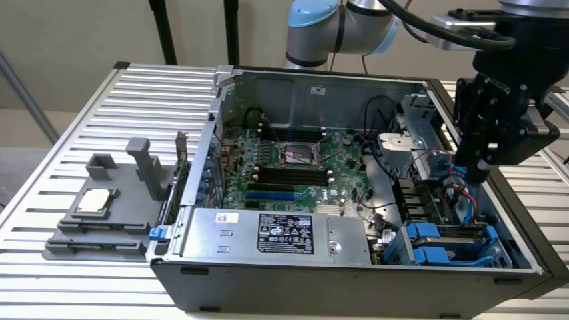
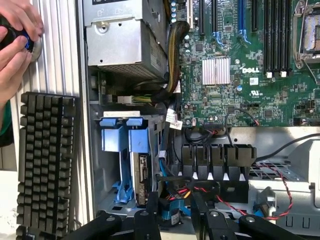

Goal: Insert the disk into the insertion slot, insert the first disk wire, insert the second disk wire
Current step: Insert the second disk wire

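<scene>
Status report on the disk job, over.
Gripper low among red and black wires, beside the disk. Disk in blue carrier sits in the insertion slot. Wires crowd the gripper.

"DELL" stands in white on the green motherboard (image 2: 260, 80), beside the silver heatsink (image 2: 216, 70). The black label (image 1: 286, 233), lower centre of the exterior view, has print too small to read.

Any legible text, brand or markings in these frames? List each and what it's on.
"DELL": white print on the green motherboard.
Black label on the power supply: print too small to read.
White cable tag: unreadable.
Keyboard: key legends cannot be read.
</scene>
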You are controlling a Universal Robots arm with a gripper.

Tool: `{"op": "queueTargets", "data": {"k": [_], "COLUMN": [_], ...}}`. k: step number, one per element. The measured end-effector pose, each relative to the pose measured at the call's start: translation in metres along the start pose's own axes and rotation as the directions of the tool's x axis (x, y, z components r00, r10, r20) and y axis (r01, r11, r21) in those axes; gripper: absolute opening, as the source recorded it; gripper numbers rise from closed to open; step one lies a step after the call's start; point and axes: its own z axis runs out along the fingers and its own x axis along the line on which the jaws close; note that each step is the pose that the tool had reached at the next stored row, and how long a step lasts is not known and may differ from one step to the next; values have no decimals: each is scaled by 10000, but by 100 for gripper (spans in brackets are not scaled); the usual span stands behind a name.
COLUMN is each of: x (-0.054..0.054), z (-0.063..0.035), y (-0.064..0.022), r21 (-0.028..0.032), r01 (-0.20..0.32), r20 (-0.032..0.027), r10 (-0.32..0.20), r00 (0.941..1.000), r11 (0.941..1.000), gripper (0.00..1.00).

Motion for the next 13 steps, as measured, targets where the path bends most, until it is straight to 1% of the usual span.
{"op": "queueTargets", "data": {"k": [4, 8, 11, 13], "x": [-19, -32, -38, -39], "z": [-2, 15, 34, 40], "y": [13, 39, 43, 44], "r21": [1, -6, -12, -14], "r01": [-16, -76, -129, -155], "r20": [-98, -177, -258, -314], "r10": [16, 76, 128, 154], "r00": [10000, 9998, 9996, 9994], "r11": [10000, 10000, 9999, 9999], "gripper": [39, 39, 39, 37]}}
